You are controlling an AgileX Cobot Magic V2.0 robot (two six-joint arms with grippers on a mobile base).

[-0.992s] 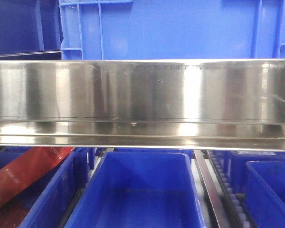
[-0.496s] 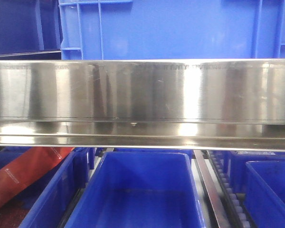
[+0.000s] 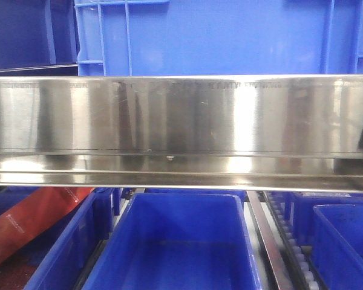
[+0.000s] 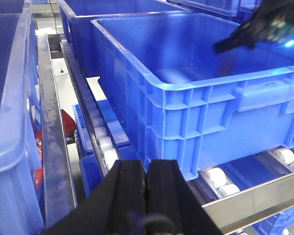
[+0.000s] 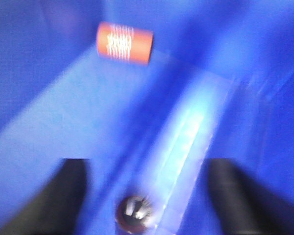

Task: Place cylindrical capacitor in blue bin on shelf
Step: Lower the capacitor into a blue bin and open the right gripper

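The cylindrical capacitor (image 5: 135, 213), a dark maroon stub with a silvery top, shows end-on and blurred in the right wrist view. It sits between the wide-apart fingers of my open right gripper (image 5: 147, 169), touching neither, over the floor of the blue bin (image 5: 63, 112). The left wrist view shows my right arm (image 4: 257, 29) reaching down into that blue bin (image 4: 186, 98) on the shelf (image 4: 250, 198). My left gripper (image 4: 147, 169) is shut on nothing, in front of the bin's near corner.
An orange cylinder (image 5: 125, 42) lies farther back in the same bin. White roller tracks (image 4: 100, 137) run beside it. The front view is filled by the shelf's steel rail (image 3: 181, 115), with blue bins above and below and a red packet (image 3: 30, 220) at lower left.
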